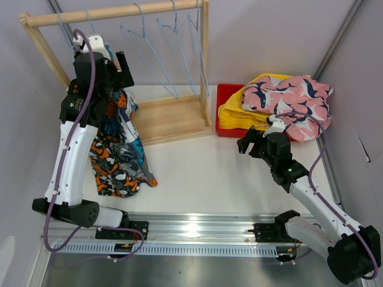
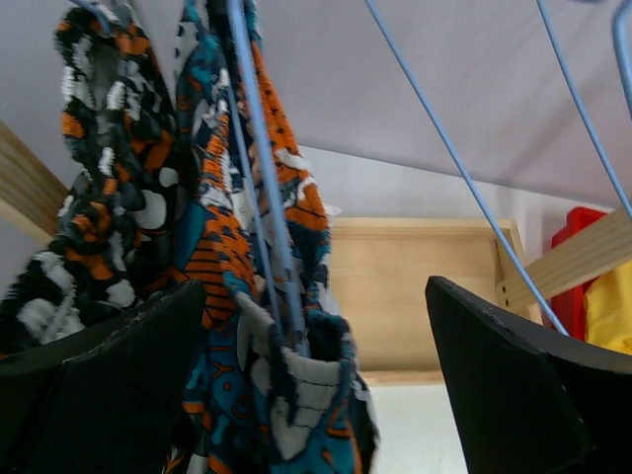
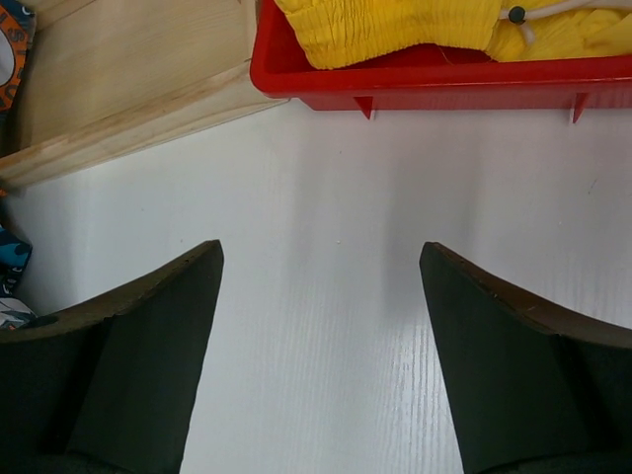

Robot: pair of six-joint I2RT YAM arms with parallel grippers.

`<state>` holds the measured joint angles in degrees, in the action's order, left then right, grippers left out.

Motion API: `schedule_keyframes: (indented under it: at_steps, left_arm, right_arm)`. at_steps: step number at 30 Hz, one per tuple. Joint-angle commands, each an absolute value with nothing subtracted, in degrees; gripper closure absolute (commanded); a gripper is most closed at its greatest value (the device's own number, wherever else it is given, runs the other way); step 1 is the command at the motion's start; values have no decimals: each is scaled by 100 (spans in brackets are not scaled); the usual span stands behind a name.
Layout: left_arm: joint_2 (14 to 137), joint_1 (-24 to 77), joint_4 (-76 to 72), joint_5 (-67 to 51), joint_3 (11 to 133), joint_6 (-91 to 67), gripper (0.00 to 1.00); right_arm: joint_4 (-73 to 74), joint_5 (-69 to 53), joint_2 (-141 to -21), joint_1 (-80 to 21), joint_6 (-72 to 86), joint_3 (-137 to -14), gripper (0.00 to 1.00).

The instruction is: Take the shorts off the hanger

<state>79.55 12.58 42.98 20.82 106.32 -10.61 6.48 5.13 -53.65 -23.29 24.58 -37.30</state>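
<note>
Jaws spread on both — left gripper [image 2: 314, 286] flanks teal-orange shorts [image 2: 222, 252] at ten o'clock, right gripper [image 3: 321, 247] above table [image 3: 326, 385] at three.

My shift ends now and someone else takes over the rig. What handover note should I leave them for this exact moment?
Left gripper: open, raised at the rack, fingers either side of the teal-orange shorts, which hang on a blue hanger beside the orange-black-white shorts.
Right gripper: open, empty, over the table near the red bin.
Done: yellow shorts and pink print shorts lie piled in the bin; other hangers bare.
Left: both printed shorts on the rack. Light blue shorts not visible.
</note>
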Motion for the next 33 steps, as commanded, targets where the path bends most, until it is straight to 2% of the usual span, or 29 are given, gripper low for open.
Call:
schedule_keyframes:
  at_steps: [1,8,13,14,19,20,22,23,24,30,33]
  left_arm:
    - [7830,1046,3982,2180,10705,-1169,1]
    - [8042,809,3753,1987,10661,-1151,5]
    - [8305,738,3665,1846,10854,-1160,18]
    - [8358,730,3674,1811,10924,-1169,27]
    - [8639,721,3753,1723,11206,-1230,48]
    - [8666,721,3779,1714,11223,-1230,65]
    - [8710,721,3788,1705,11276,-1248,83]
    - [8719,721,3814,1696,11311,-1248,96]
    - [8701,721,3832,1722,11355,-1239,100]
    - [8596,721,4060,1627,11750,-968,100]
    - [8657,729,4480,1503,12435,-809,100]
  right_arm:
    - [650,633,-5335,-2355,2382,-3665,13]
    - [642,598,-5388,-2347,2329,-3621,14]
    - [615,580,-5449,-2355,2338,-3586,15]
    - [607,580,-5449,-2355,2338,-3577,16]
    - [615,615,-5467,-2355,2329,-3542,16]
    - [615,624,-5467,-2355,2329,-3533,17]
    - [615,615,-5458,-2355,2329,-3525,17]
    - [598,615,-5458,-2347,2347,-3516,17]
    - [598,607,-5467,-2355,2347,-3507,17]
    - [475,510,-5484,-2356,2452,-3393,18]
    - [413,449,-5502,-2373,2513,-3392,19]
